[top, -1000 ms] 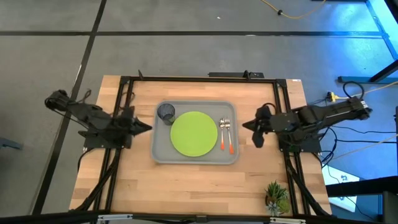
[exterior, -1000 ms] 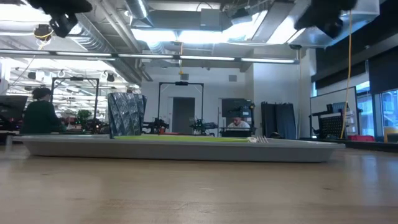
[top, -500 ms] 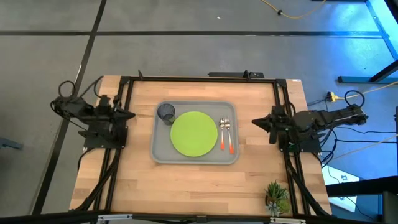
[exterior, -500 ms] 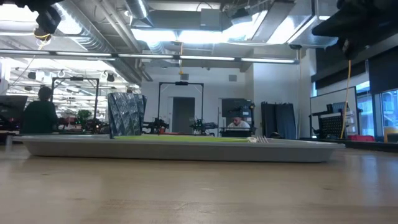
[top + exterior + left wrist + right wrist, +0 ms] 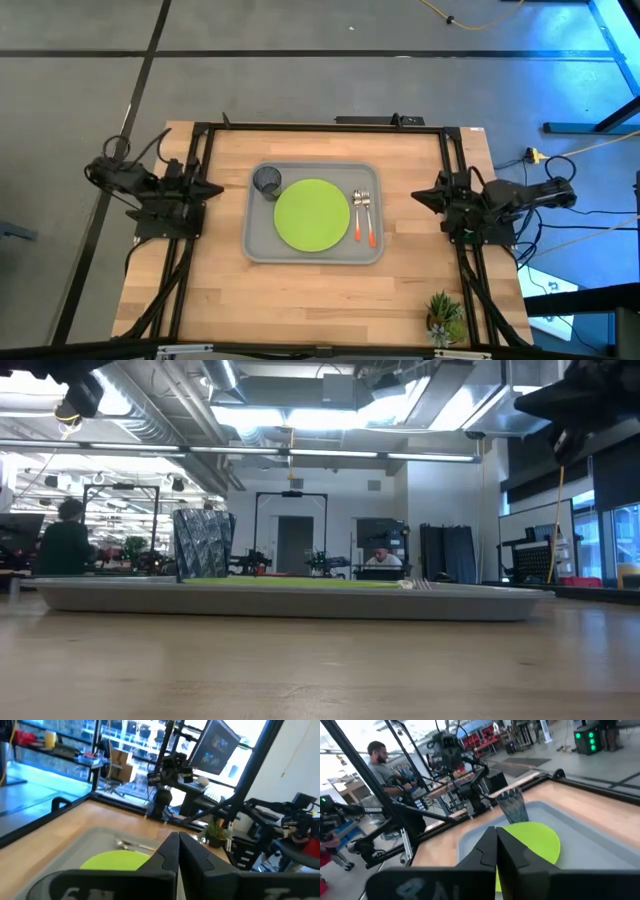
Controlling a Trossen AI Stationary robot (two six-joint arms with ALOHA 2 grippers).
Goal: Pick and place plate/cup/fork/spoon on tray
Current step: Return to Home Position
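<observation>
The light grey tray (image 5: 262, 240) lies on the table's middle. On it lie the lime-green plate (image 5: 311, 215), the dark grey cup (image 5: 267, 181) at its far left corner, and the orange-handled spoon (image 5: 359, 216) and fork (image 5: 369, 222) side by side at its right. My left gripper (image 5: 218, 188) is shut and empty, raised at the table's left side. My right gripper (image 5: 416, 196) is shut and empty, raised at the right side. The plate also shows in the left wrist view (image 5: 116, 861) and the right wrist view (image 5: 535, 840).
A small potted plant (image 5: 443, 316) stands at the table's near right corner. A black frame (image 5: 320, 126) runs round the table. People show in the room behind, in the low view (image 5: 65, 540) and the right wrist view (image 5: 381, 762).
Both arms have drawn back from the tray, my left gripper toward the table's left edge, my right gripper toward the right edge. The things on the tray have kept still.
</observation>
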